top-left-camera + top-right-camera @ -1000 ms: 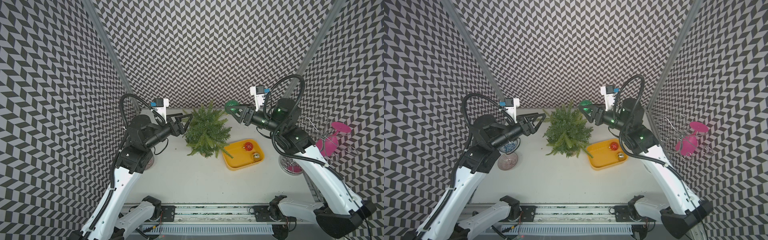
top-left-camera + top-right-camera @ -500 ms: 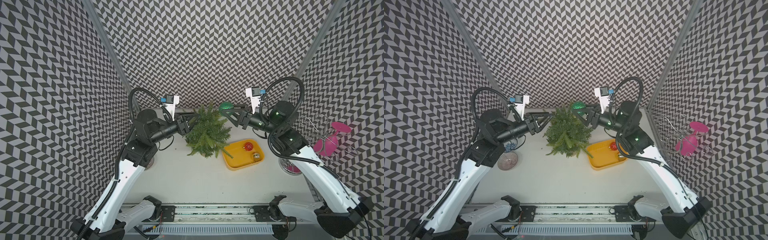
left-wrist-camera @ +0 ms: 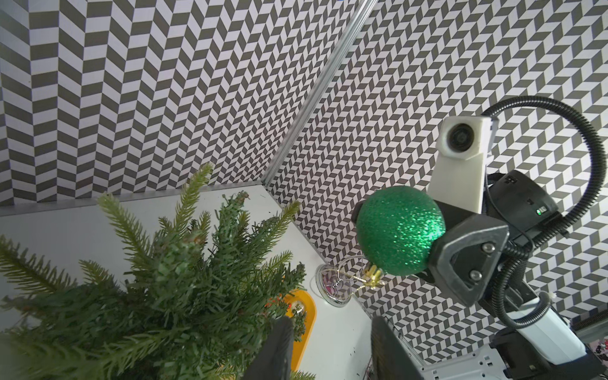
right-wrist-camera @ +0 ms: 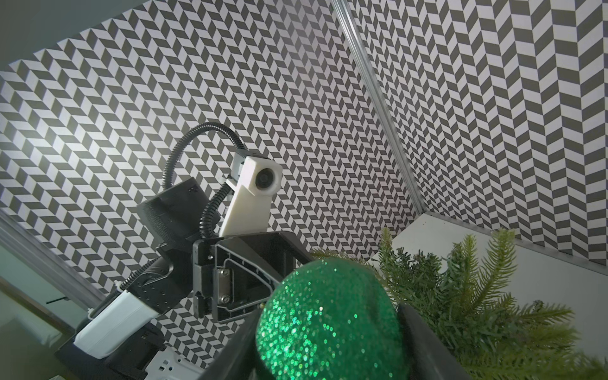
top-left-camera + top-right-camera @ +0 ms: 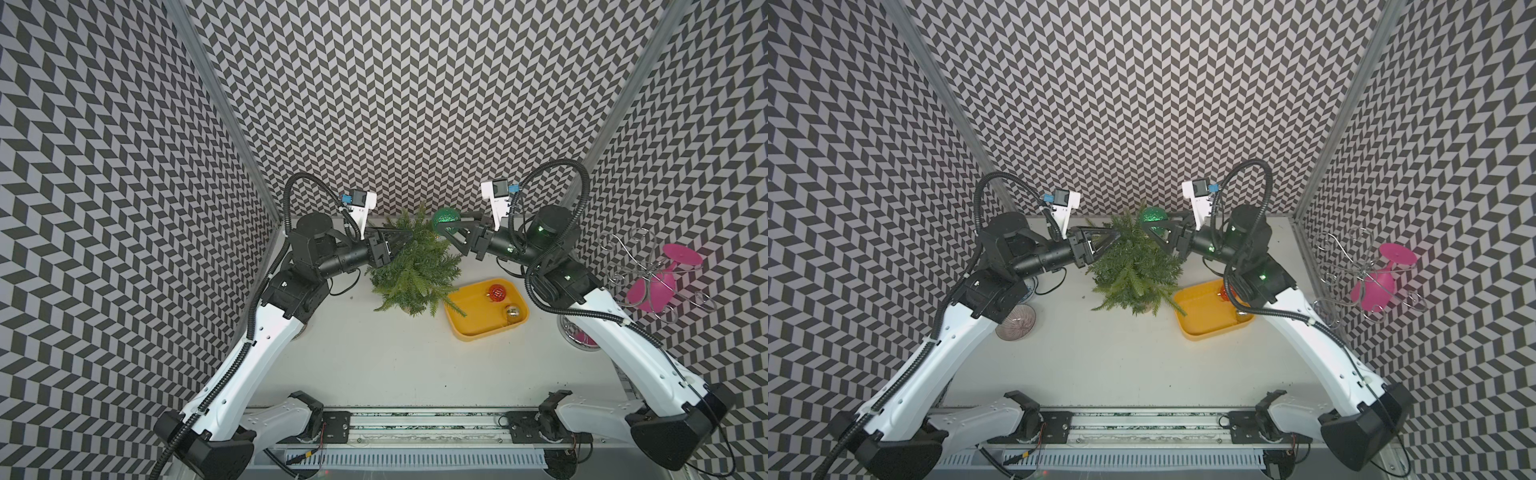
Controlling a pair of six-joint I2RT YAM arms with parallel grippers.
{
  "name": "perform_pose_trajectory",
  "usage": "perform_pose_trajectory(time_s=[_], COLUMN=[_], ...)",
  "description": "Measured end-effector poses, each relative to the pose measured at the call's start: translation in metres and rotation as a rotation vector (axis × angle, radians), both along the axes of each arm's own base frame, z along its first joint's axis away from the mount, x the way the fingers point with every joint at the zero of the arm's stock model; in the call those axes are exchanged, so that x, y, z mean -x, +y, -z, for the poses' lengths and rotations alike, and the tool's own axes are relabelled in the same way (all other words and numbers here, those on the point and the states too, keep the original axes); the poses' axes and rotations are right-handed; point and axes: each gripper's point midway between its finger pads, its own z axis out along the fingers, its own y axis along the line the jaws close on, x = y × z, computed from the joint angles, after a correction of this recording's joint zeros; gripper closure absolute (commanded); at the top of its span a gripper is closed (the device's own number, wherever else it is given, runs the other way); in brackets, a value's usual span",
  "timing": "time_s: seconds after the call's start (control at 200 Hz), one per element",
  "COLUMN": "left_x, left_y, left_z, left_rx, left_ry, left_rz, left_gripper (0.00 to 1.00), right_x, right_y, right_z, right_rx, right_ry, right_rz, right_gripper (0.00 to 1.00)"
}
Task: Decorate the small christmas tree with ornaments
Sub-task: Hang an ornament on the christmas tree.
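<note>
Top views are both showing the right gripper [image 5: 449,227] holding the glittery green bauble ball [image 5: 444,216] just beside the crown of the small bushy green artificial christmas tree [image 5: 415,270], on its right; a second ago it was carrying that ball farther off to the right. Its jaws are clamping the ball's body, and the left wrist view is showing the gold cap [image 3: 373,273] pointing down with the thin string loop dangling free, over no branch. The left gripper [image 5: 405,240] is now reaching in among the upper branches from the left, where it was hanging at the tree's edge before. Its jaws are standing narrower than they were, partly apart, with nothing between them (only bare desk, tray and branch tips are showing in that gap). I am judging the hanging step as just starting: no ornament is sitting on the tree yet. The tree is standing near the middle of the white desk [image 5: 374,353]. Just beside it, toward the right edge, the yellow plastic tray [image 5: 469,330] is holding the faceted red ball [image 5: 497,292] and the gold ball [image 5: 512,311], lying apart from each other.
</note>
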Motion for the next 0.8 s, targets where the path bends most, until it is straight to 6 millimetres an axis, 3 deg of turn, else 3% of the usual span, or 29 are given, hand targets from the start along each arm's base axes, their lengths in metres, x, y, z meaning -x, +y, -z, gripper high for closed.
perform_pose_trajectory(time_s=[0.801], left_x=[-0.002], left_y=[0.0], left_z=[-0.001], left_rx=[0.002], left_ry=[-0.007], left_rz=[-0.014], left_gripper=[0.57], right_x=[-0.025], right_y=[-0.005], right_z=[0.031], right_rx=[0.041], right_ry=[0.045], right_rz=[0.098], right_gripper=[0.42])
